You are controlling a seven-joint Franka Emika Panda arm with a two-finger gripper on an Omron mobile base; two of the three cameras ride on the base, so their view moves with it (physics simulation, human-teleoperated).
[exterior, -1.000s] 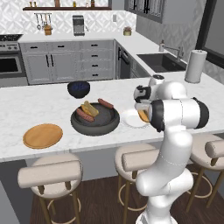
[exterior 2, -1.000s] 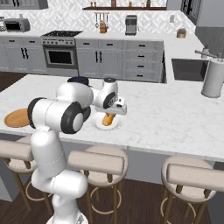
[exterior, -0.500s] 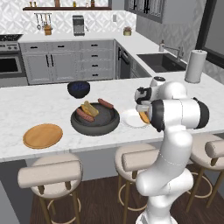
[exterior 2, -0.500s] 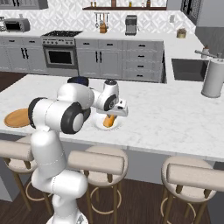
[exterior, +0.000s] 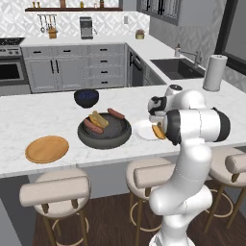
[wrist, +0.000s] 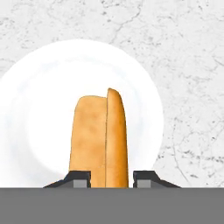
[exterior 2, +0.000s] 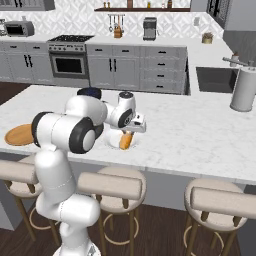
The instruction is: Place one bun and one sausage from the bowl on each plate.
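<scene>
A tan bun (wrist: 99, 138) lies on the small white plate (wrist: 39, 109), end-on between my gripper's (wrist: 111, 177) two tips. A thin sliver of plate shows beside the right tip, so I cannot tell if they still pinch it. In the base views the gripper (exterior: 156, 124) (exterior 2: 132, 130) hangs low over that white plate (exterior: 141, 129) with the bun (exterior 2: 126, 141) under it. The dark bowl (exterior: 114, 130) to the left holds two sausages (exterior: 116, 113) (exterior: 93, 126) and a bun (exterior: 99, 118). The tan wooden plate (exterior: 47, 149) (exterior 2: 19, 134) lies bare at the counter's left.
A small dark blue bowl (exterior: 86, 97) stands behind the big bowl. A paper towel roll (exterior: 214, 72) stands at the far right near the sink (exterior: 178, 68). Padded stools (exterior: 55, 190) line the counter's near edge.
</scene>
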